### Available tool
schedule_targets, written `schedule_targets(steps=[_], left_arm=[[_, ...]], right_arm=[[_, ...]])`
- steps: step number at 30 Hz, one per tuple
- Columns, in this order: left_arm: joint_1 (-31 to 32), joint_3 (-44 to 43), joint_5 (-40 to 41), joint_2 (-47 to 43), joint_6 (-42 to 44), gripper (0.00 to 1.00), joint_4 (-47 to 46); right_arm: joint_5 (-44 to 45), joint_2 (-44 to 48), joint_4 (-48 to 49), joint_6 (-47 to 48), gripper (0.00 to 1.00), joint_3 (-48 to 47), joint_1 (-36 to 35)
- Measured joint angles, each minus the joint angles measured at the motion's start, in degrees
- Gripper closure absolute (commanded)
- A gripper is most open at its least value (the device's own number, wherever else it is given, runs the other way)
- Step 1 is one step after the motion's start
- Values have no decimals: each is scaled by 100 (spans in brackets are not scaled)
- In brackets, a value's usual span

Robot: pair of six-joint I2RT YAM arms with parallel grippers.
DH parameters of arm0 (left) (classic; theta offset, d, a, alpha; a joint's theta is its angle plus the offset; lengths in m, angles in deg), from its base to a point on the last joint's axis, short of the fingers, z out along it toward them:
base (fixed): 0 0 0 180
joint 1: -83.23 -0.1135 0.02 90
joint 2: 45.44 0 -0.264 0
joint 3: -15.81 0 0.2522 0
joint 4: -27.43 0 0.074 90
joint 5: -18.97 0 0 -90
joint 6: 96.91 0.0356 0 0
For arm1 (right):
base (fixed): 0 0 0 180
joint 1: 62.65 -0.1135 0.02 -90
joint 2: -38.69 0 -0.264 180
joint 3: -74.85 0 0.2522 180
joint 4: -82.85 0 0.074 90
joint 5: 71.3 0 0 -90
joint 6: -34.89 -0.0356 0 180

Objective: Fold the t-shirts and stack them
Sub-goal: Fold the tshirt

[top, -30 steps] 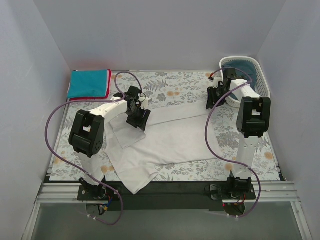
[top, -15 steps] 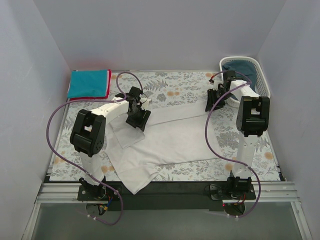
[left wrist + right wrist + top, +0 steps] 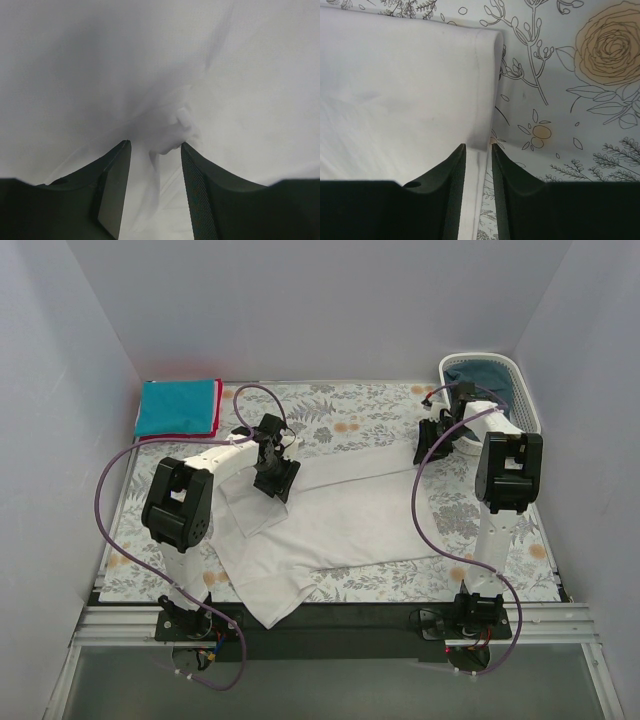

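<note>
Left arm (image 3: 220, 458) bent low, jaws half-parted around a puckered fold of the rumpled white cloth t-shirt (image 3: 340, 515); right arm (image 3: 505, 465) stretched forward, jaws narrowly astride its hem

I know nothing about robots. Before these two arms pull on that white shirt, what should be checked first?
1. Left gripper sits over a raised fold of the white t-shirt: ok.
2. Left jaws are clamped on that fold: not ok, a gap shows beside the cloth.
3. Right gripper straddles the shirt's hem at its corner: ok.
4. Right jaws firmly pinch the hem: not ok, they are still apart.
5. Folded teal t-shirt lies apart from both arms, in the far left corner: ok.
</note>
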Motion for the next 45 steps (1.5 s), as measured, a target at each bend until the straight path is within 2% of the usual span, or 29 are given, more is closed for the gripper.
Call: schedule_targets(steps=[7, 11, 13, 23, 26, 31, 32, 35, 45], left_arm=[[4, 0, -2, 0, -4, 58, -2], [4, 0, -2, 0, -28, 71, 0], [4, 0, -4, 0, -24, 79, 0], [4, 2, 37, 0, -4, 99, 39], [4, 2, 50, -2, 0, 100, 52], [4, 2, 61, -24, 7, 65, 76], [7, 2, 57, -24, 17, 61, 74], [4, 0, 28, -24, -31, 56, 74], [4, -170, -31, -24, -50, 55, 55]], right_arm=[[-173, -31, -61, -4, 73, 76, -11], [-179, -33, -81, 0, 92, 105, -11], [-181, -33, -81, 4, 98, 103, -11], [-205, -33, -190, -2, 99, 103, -11], [-232, -31, -227, 2, 99, 103, -11], [-275, -26, -282, 7, 99, 101, -11], [-289, -26, -308, 4, 99, 98, -11], [-291, -26, -365, 9, 99, 48, -11], [-284, -26, -404, 50, 99, -107, -11]])
